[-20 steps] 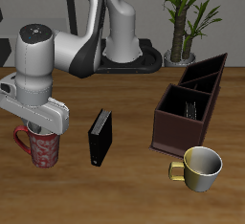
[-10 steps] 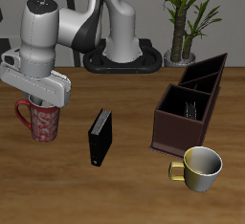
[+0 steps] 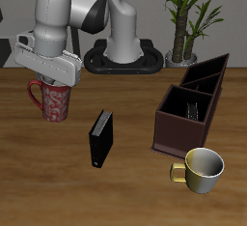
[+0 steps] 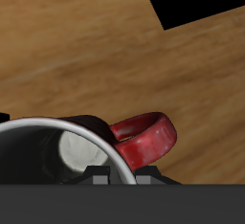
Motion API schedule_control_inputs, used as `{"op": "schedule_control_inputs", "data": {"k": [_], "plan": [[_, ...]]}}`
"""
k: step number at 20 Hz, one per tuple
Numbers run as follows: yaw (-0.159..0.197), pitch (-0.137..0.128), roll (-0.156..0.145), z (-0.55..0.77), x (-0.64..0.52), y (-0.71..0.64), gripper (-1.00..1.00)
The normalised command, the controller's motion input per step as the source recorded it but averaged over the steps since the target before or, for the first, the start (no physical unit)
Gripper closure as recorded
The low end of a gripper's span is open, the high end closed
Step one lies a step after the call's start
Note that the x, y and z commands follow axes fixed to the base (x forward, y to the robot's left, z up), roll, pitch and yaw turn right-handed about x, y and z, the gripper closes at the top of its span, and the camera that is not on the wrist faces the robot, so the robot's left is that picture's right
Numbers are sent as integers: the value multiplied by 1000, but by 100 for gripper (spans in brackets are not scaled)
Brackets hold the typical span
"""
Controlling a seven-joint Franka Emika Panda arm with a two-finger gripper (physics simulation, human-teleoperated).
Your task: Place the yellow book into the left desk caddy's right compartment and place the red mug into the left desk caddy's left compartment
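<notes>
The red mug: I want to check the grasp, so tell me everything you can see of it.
The red mug is red with a pale speckled pattern, a red loop handle and a light inside. It hangs upright from the gripper, which is shut on its rim near the handle. It looks lifted clear of the table, away from the caddy.

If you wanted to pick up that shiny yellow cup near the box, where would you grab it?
Probably by the rim, coming straight down from above. The yellowish mug stands upright with its mouth open to the top, so one finger could go inside and one outside the thin wall. I would pick a stretch of rim away from the handle, which sticks out sideways. The desk caddy stands close behind it.
</notes>
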Motion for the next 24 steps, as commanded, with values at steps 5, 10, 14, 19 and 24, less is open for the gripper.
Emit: {"op": "schedule_control_inputs", "data": {"k": [5, 10, 14, 19, 24], "plan": [[-32, -98, -13, 156, -468, 233, 100], [-50, -144, -74, 325, -686, 80, 100], [-59, -17, 15, 43, -404, 185, 100], [-12, -22, 0, -189, -326, 329, 100], [-77, 11, 60, -82, -258, 128, 100]]}}
